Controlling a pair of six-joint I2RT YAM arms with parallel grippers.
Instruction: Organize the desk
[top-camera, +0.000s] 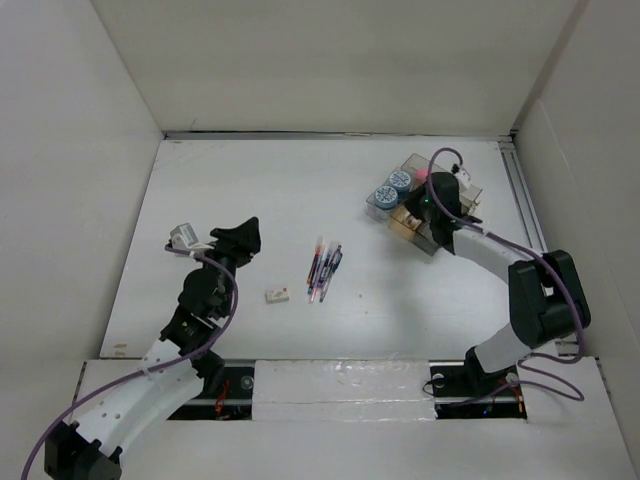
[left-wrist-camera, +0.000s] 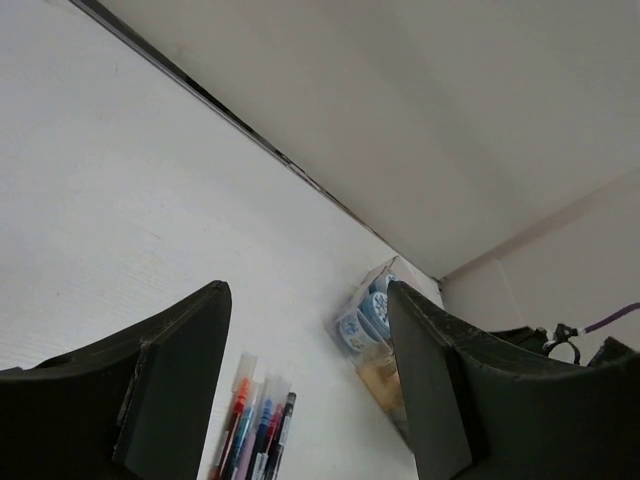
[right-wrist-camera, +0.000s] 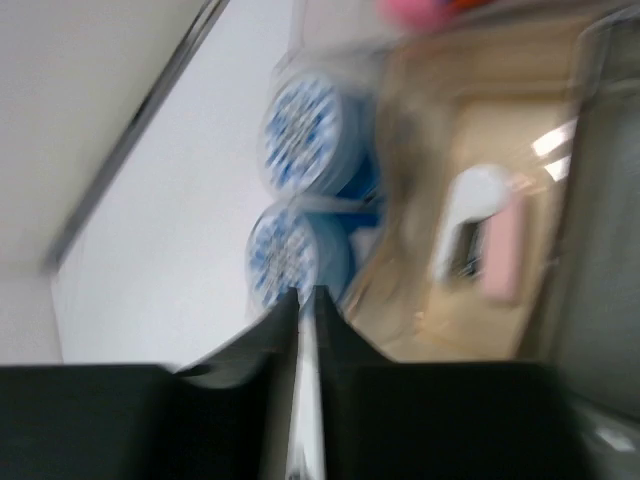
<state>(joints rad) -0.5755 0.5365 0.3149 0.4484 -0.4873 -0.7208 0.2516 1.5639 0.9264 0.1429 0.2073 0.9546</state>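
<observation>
The white desk (top-camera: 250, 190) holds a bundle of coloured pens (top-camera: 322, 268) near its middle, and they also show low in the left wrist view as pens (left-wrist-camera: 255, 430). A small cream block (top-camera: 277, 295) lies left of them. My left gripper (top-camera: 245, 235) hovers left of the pens, its jaws (left-wrist-camera: 305, 290) open with nothing between them. A clear compartmented tray (top-camera: 412, 162) stands at the back right with two blue patterned rolls (top-camera: 392, 188) in it. My right gripper (top-camera: 432, 208) is over that tray, its jaws (right-wrist-camera: 306, 292) almost together with only a thin slit. That view is blurred.
Pale panels wall the desk on three sides. A metal rail (top-camera: 525, 200) runs along the right edge. In the right wrist view the blue rolls (right-wrist-camera: 300, 140) sit beside a tan compartment (right-wrist-camera: 480, 180) with a white and pink item. A tiny speck (top-camera: 360, 295) lies right of the pens.
</observation>
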